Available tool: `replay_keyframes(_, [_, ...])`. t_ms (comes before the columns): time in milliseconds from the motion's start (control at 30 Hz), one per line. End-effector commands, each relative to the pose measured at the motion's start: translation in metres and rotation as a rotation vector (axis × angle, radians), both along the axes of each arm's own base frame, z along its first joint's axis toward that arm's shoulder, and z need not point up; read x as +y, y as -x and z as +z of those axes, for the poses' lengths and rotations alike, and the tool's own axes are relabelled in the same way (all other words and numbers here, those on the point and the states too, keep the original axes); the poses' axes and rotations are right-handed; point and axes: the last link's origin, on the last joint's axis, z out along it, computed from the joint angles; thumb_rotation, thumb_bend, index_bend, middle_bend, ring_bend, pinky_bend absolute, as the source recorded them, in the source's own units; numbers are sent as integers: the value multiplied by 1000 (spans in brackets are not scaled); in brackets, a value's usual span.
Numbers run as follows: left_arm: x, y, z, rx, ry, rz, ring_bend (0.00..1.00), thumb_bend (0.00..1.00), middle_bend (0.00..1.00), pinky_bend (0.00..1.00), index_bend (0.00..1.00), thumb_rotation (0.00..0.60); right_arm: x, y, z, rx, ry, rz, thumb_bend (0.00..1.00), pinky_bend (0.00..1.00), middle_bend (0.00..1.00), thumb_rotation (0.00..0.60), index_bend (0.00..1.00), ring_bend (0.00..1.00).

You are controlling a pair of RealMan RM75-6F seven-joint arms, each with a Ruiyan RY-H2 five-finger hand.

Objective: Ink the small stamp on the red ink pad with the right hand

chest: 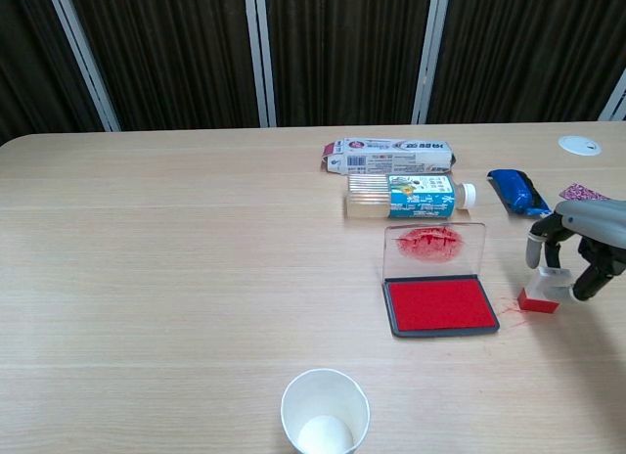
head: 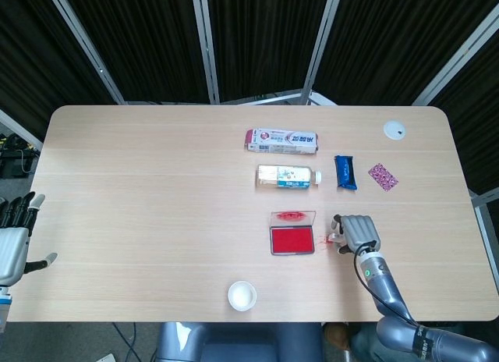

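The red ink pad (head: 292, 239) (chest: 438, 304) lay on the wooden surface (head: 156, 190) (chest: 176, 258) with its clear lid (chest: 433, 249) standing open at the far edge, red smears showing on the inside of the lid. The small stamp (chest: 541, 293) (head: 336, 239) stood upright on the surface just beside the pad's right edge, red base down, with faint red marks on the wood between the two. The right hand (head: 355, 232) (chest: 579, 241) was positioned over the stamp, fingers (chest: 536, 249) curved downward around its white top. Whether the fingers actually touched or gripped the stamp could not be determined from either view.

Beyond the pad's lid lay a clear bottle (head: 288, 175) (chest: 403, 197) on its side, and beyond that a long toothpaste box (head: 282, 140) (chest: 389, 155). To the right of the bottle lay a blue packet (head: 345, 172) (chest: 515, 191), then a small patterned packet (head: 382, 176) (chest: 585, 192). A white round disc (head: 394, 129) (chest: 579, 144) sat well behind the pad, toward the far right corner. A white paper cup (head: 242, 296) (chest: 325, 411) stood nearer the robot than the pad and to its left.

The left hand (head: 12, 237) was well apart from the pad, off the surface's left edge, fingers spread and holding nothing.
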Motion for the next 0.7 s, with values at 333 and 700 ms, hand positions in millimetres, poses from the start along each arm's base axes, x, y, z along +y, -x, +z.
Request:
replay_keyframes(333, [0, 0, 0, -1, -1, -3, 0, 0, 0, 0, 0, 600, 1, 0, -2, 4, -4, -1, 304, 1000, 507, 600, 428, 874])
replay_keyframes(700, [-1, -1, 0, 1, 1, -5, 0, 0, 0, 0, 0, 600, 2, 1, -2, 12, -2, 18, 342, 1000, 557, 600, 502, 874])
